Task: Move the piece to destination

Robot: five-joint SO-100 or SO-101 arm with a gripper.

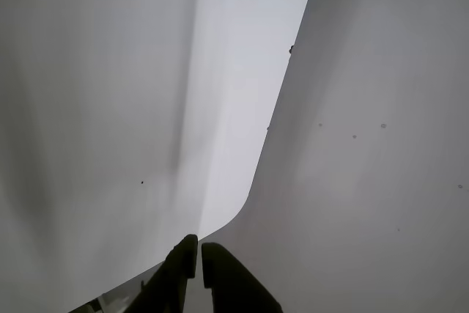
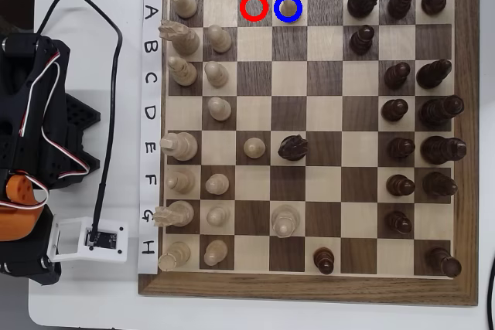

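Overhead: 1 small pale pawn with a round ball head stands inside the blue circle on the light square at row A, column 4; the red circle rings the bare dark square just beside it on the left. The wooden chessboard has a dark frame and sits on a white table, with turned pale pieces mostly in the left columns and dark ones mostly at the right. Wrist view: the 2 dark fingers of the tool are nearly together, grasping nothing, facing only plain white surfaces.
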